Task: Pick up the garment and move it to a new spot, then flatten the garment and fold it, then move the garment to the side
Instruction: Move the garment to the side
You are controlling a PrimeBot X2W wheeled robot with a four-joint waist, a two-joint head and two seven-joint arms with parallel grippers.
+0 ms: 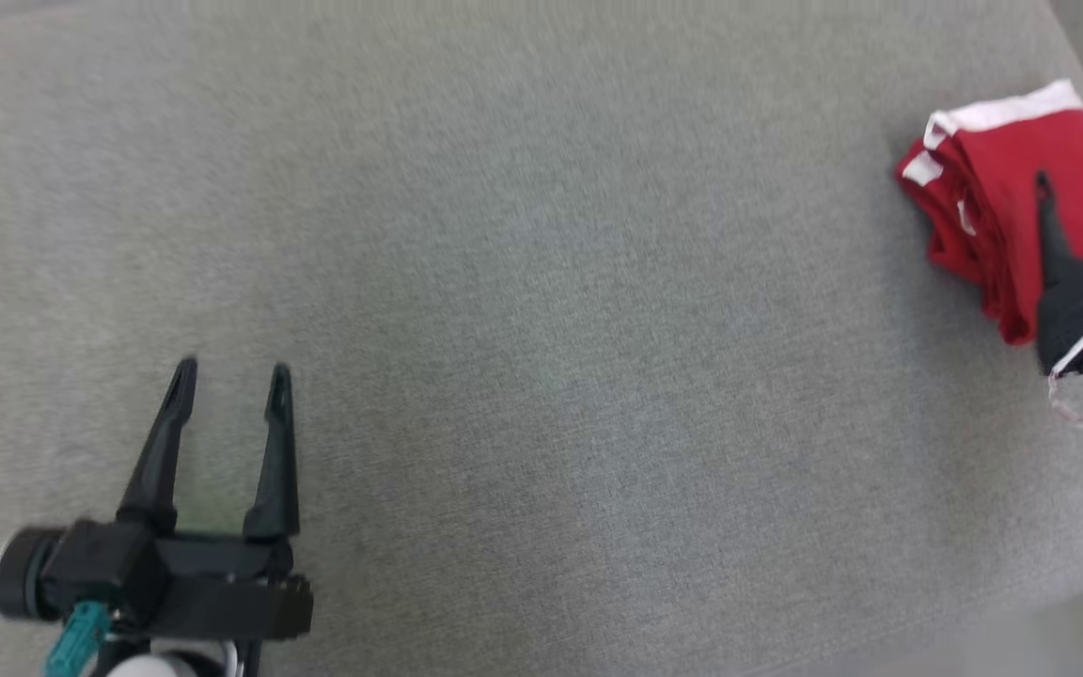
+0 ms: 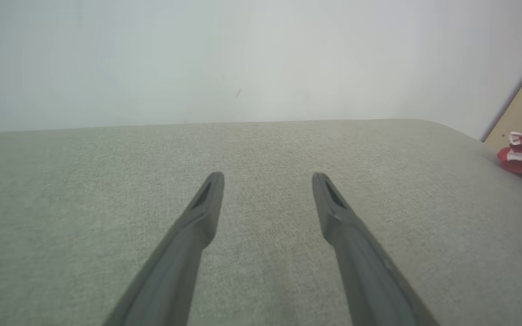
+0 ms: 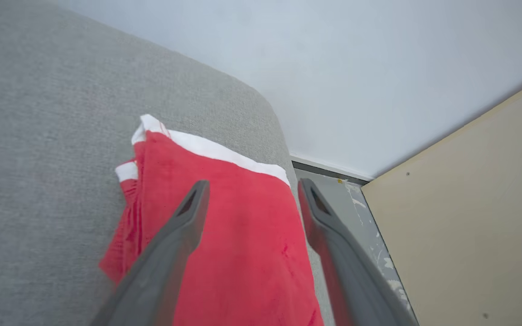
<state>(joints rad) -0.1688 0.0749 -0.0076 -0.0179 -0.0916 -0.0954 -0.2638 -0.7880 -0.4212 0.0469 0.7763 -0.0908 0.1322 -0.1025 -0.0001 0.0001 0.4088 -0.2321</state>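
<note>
On the right gripper the jaws stand wide apart, gripping nothing, just above the folded red garment with white trim. One finger crosses the middle of the cloth and the other runs along its outer edge. The garment lies at the far right corner of the grey fabric surface, next to a beige panel. The left gripper, jaws likewise spread and empty, hovers over bare fabric, well apart from the garment.
</note>
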